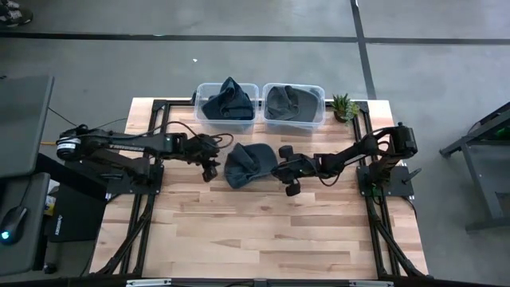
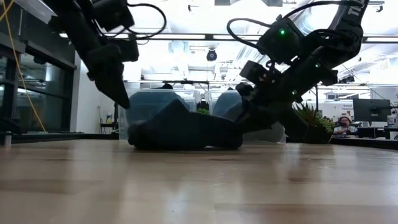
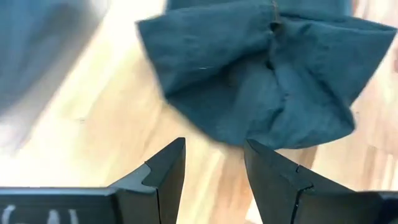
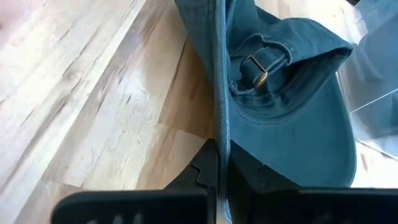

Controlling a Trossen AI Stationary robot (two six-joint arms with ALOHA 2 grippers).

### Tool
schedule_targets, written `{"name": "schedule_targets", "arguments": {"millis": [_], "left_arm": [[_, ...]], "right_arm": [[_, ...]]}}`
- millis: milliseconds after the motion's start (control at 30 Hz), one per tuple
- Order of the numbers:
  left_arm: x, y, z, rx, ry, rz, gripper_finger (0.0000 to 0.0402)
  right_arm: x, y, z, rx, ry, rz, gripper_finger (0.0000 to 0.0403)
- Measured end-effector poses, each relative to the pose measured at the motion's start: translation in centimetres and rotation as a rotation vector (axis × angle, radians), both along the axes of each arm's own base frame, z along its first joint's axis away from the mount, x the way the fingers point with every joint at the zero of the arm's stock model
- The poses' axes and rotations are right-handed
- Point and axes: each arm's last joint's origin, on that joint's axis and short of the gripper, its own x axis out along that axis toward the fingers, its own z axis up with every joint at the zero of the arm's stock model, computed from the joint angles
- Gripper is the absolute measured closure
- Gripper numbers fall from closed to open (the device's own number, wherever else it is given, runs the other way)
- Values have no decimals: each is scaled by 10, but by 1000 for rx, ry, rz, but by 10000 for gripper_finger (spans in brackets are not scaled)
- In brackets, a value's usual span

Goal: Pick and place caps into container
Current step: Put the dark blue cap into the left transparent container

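The left gripper (image 1: 209,169) hangs just left of the cap (image 1: 245,163), its jaws spread with nothing between them. The cap is dark slate-blue, soft and crumpled into folds; it lies on the table (image 1: 263,231) in front of the two bins, and a brass buckle (image 4: 257,77) on its strap shows in the right wrist view. Just right of the cap, the right gripper (image 1: 284,169) has its jaws pressed together on a thin edge of the cap's fabric. Behind the cap, the left bin (image 1: 227,103) holds a dark cap and the right bin (image 1: 293,104) a grey one. A small plant (image 1: 344,106) stands right of the bins. The table is pale wood planks on a grey floor; the low view shows a bright office behind, with a person (image 2: 342,125) seated far right.
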Motion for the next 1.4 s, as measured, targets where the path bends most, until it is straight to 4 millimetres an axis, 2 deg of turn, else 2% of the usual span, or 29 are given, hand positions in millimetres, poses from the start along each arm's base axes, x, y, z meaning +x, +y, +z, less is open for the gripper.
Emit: {"name": "schedule_targets", "arguments": {"millis": [233, 433, 833, 1033, 1400], "left_arm": [[-20, -1, 19, 45, -47, 62, 239], [-27, -1, 21, 55, -26, 76, 239], [-27, -2, 20, 37, -24, 41, 239], [-20, -2, 16, 42, -10, 18, 239], [-19, 0, 14, 67, -2, 39, 239]], "right_arm": [[2, 1, 3, 6, -36, 3, 400], [11, 7, 11, -1, -64, 12, 401], [12, 9, 11, -16, -8, 1, 401], [13, 9, 12, -5, -19, -16, 401], [25, 19, 30, -61, 15, -48, 401]]}}
